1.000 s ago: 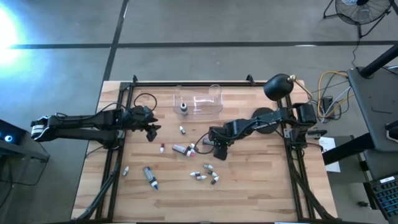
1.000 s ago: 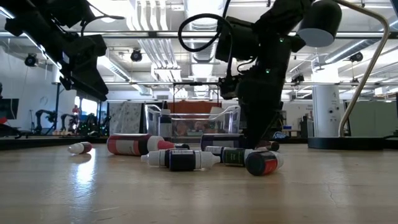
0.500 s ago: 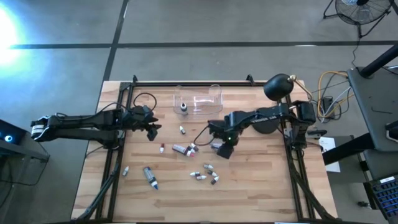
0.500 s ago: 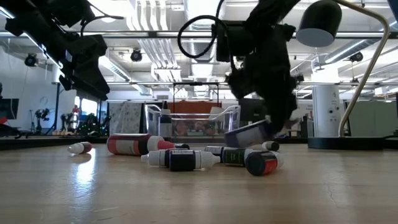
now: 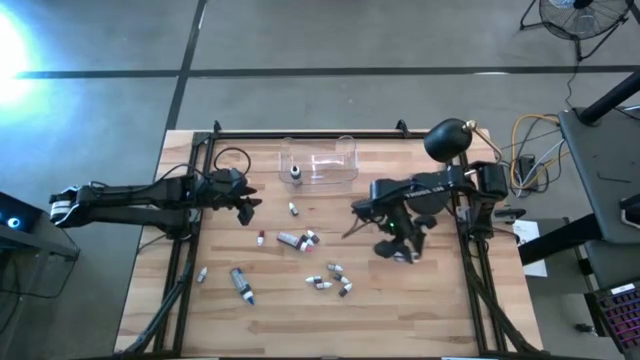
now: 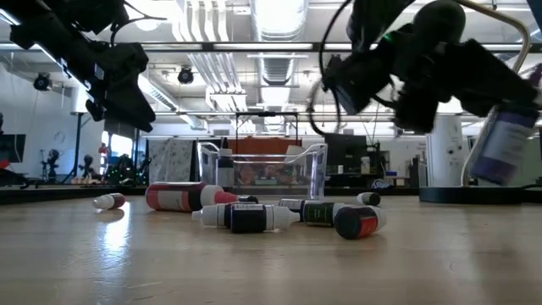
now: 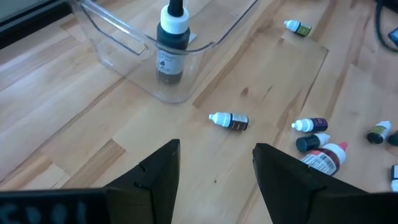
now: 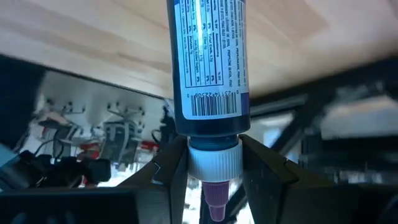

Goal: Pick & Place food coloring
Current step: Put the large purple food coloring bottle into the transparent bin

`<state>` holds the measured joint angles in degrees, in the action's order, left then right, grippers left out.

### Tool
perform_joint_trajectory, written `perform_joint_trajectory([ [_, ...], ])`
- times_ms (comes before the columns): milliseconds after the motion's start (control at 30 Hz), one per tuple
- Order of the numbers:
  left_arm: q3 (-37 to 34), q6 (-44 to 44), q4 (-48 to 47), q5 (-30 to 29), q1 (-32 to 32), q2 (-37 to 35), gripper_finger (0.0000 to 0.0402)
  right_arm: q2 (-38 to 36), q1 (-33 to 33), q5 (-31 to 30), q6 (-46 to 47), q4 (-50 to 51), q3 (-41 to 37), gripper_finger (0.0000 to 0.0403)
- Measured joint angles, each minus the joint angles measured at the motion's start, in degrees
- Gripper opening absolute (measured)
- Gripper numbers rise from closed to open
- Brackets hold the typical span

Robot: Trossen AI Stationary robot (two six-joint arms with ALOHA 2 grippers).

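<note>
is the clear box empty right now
No, one dark bottle with a white collar stands upright inside the clear box, as the left wrist view shows.

2 dark arms, blk cables, blk fingers

The dark tube in the right gripper carries a white label with small nutrition-style print too fine to read, and a barcode whose digits look like 0 25171 42250 0, though I can't be sure. The bottle in the clear box has an unreadable label.
</note>
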<state>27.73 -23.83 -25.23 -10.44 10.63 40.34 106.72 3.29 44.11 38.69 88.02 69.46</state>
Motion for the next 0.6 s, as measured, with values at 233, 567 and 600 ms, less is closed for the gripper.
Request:
perform_joint_trajectory([
  [233,0.0,0.85,0.11,0.02,-0.02,0.0,0.0177,0.0,-2.14,6.14,1.21,0.09,-8.94,0.0115],
  [567,0.0,0.98,0.17,0.02,0.0,0.0,0.0177,0.0,-3.52,11.37,-1.61,-1.29,-18.93,0.0116],
  [600,0.0,1.0,0.17,0.02,-0.02,0.0,0.0177,0.0,-3.52,11.84,-1.59,-2.1,-19.44,0.0116],
])
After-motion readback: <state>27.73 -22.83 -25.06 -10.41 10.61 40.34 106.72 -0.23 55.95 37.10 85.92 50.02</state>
